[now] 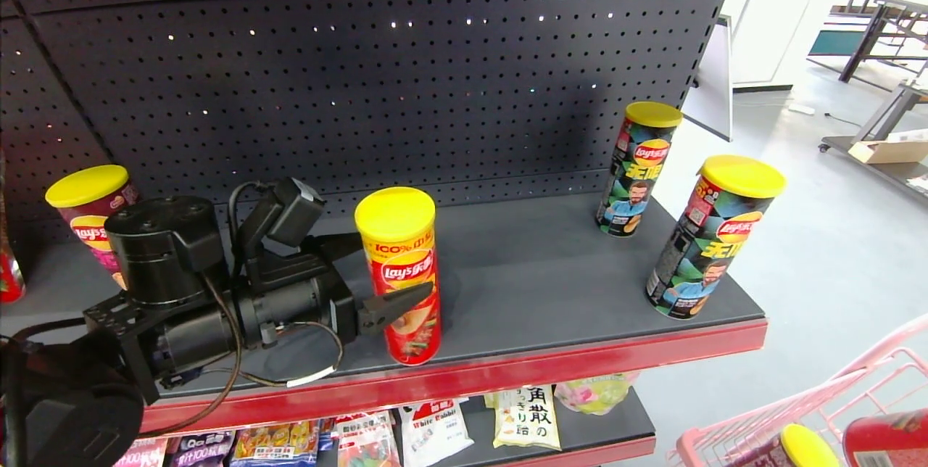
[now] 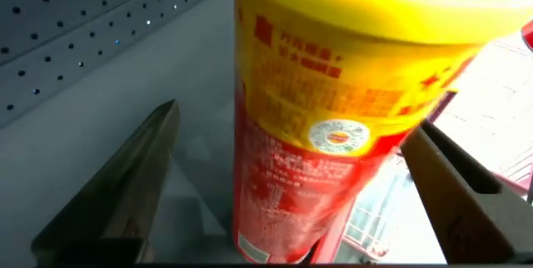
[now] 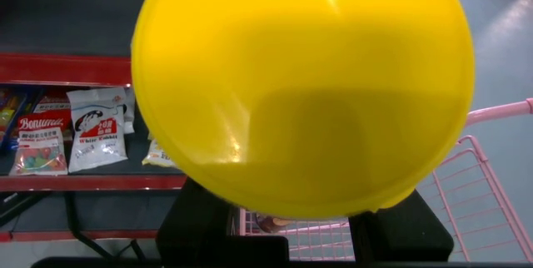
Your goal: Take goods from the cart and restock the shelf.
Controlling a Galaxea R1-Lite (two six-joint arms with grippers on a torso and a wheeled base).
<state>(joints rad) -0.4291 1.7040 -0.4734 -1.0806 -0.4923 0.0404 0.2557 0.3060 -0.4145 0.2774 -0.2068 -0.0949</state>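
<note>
With the red chip can point(image 1: 403, 300) standing upright near the front edge of the shelf point(image 1: 551, 286), lower middle of the frame, the left gripper point(image 1: 396, 264), spread wide around it and holding nothing, should back straight out, neither finger brushing it

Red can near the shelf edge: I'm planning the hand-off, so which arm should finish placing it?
Left: the left gripper sits open, fingers either side of the red can, upright on the shelf. The right gripper is by the cart, holding another can.
</note>
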